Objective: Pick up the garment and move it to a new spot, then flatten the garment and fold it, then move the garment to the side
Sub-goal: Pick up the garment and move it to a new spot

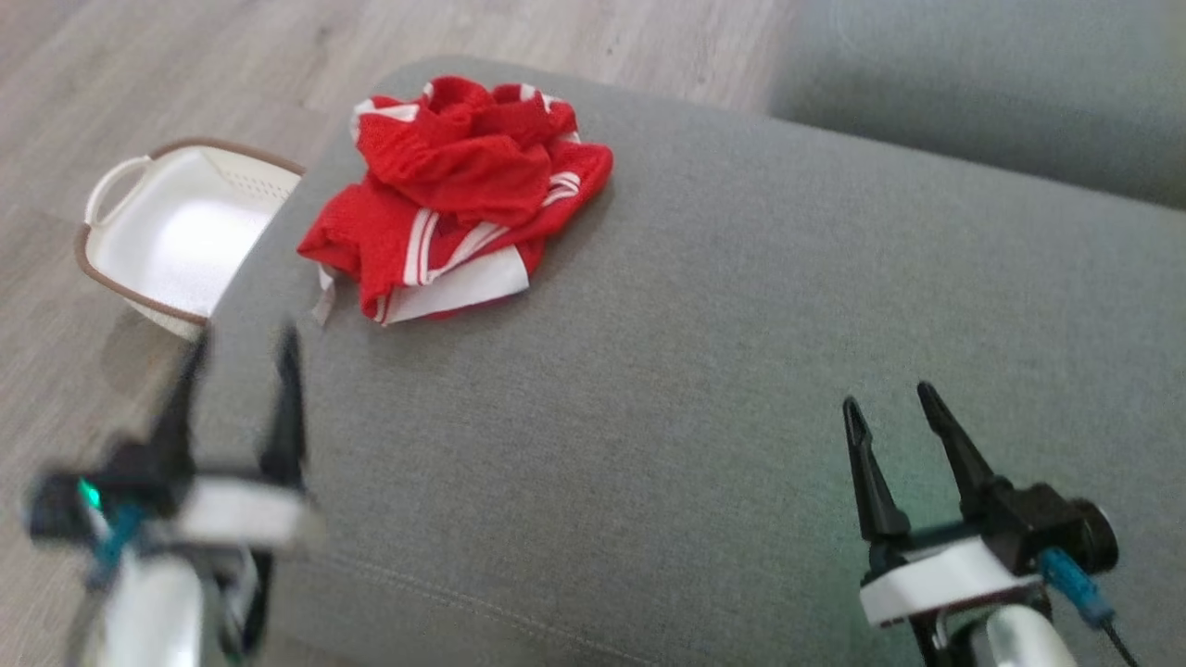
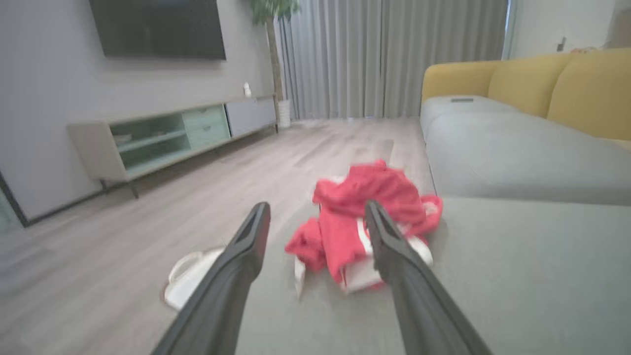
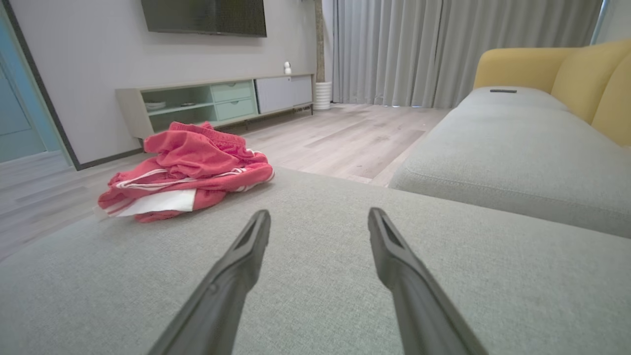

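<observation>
White basket (image 1: 176, 232) sits on the floor, left. Left hand (image 1: 245, 338), spread and empty, aims at the crumpled red shorts (image 1: 454, 199) on the far-left corner of the grey sofa seat (image 1: 695, 371). They are likely light and limp, best pinched at a raised fold. Right hand (image 1: 889, 396), spread, is well apart. Wrist views add a yellow backrest (image 3: 567, 69).

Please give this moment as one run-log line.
stage: before pickup | red shorts: crumpled on grey sofa seat | left claw: open, empty | right claw: open, empty | white basket: on floor

white basket (image 1: 190, 243), grey cushion (image 1: 704, 371), wood floor (image 1: 139, 74)
</observation>
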You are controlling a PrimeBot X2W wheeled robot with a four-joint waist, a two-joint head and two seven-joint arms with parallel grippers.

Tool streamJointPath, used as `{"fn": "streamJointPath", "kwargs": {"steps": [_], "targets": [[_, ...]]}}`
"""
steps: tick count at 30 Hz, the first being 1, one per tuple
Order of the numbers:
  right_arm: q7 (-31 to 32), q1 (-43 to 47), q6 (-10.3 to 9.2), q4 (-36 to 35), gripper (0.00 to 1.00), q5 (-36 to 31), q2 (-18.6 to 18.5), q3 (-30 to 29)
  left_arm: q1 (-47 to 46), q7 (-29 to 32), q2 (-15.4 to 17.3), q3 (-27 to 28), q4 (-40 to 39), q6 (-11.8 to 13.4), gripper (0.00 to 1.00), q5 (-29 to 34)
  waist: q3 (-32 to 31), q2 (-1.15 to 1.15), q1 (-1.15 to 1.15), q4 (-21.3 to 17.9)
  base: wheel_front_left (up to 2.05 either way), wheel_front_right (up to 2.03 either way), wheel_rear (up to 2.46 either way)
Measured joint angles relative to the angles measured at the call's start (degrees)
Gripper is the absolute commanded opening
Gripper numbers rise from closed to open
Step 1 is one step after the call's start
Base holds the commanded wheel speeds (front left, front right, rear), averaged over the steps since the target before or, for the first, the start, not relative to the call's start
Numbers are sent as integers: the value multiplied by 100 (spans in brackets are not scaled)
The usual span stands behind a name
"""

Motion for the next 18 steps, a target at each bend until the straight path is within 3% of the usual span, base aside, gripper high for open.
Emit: {"fn": "streamJointPath", "kwargs": {"steps": [5, 8, 12, 18], "targets": [[-1, -416, 0, -3, 100, -310, -20, -11, -1862, -27, 346, 164, 196, -156, 100, -146, 374, 0, 0, -172, 0, 0, 0], [0, -627, 0, -10, 100, -401, -142, -7, -2999, -20, 456, 169, 918, -218, 100, -233, 627, 0, 0, -325, 0, 0, 0], [-1, -834, 0, -60, 100, -448, -332, -38, -4272, 641, 648, 96, 2191, -279, 100, -254, 983, 0, 0, -546, 0, 0, 0], [-1, -1152, 0, -146, 100, -506, -528, -55, -5775, 2126, 868, 24, 4322, -333, 100, -353, 1557, 0, 0, -868, 0, 0, 0]]}}
